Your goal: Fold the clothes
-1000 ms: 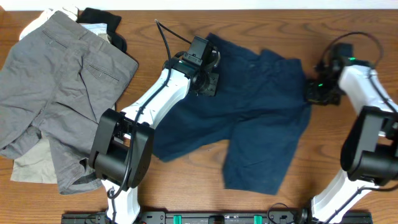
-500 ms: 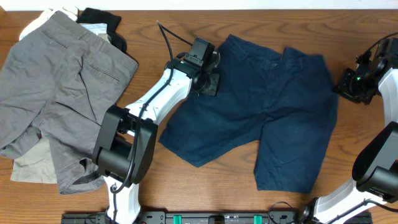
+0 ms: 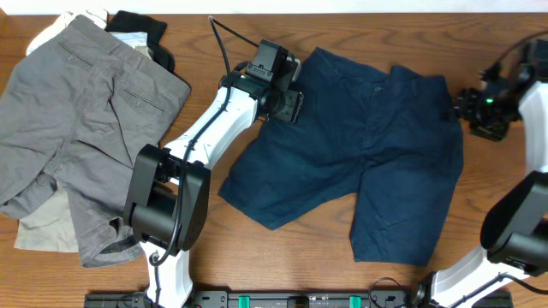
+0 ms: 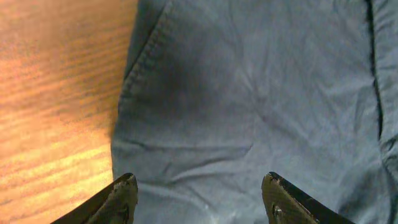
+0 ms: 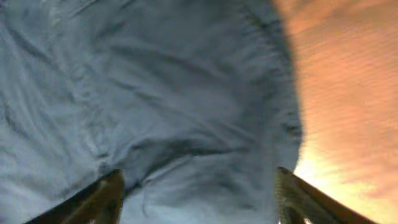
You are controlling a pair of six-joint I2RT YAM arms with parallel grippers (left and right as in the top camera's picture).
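Note:
The clothes, dark navy shorts (image 3: 368, 162), lie spread flat on the wooden table, waistband toward the far edge and both legs toward the front. My left gripper (image 3: 289, 103) hovers over their left side edge, below the waistband. In the left wrist view the left gripper (image 4: 199, 186) is open, with flat navy cloth (image 4: 249, 93) and bare wood beneath. My right gripper (image 3: 460, 107) is at the shorts' far right edge. The right wrist view shows the right gripper (image 5: 198, 182) open over the cloth's hem (image 5: 186, 93), with nothing pinched.
Grey shorts (image 3: 77, 128) with a back pocket lie spread at the left. Beige cloth (image 3: 43, 229) lies under them, and white (image 3: 51, 30) and black (image 3: 141, 26) garments lie at the far left corner. Bare wood (image 3: 505, 197) shows right of the navy shorts.
The shorts were pulled to the right and spread flat. Both grippers then opened and let go of the side edges. The left gripper shifted slightly toward the far side.

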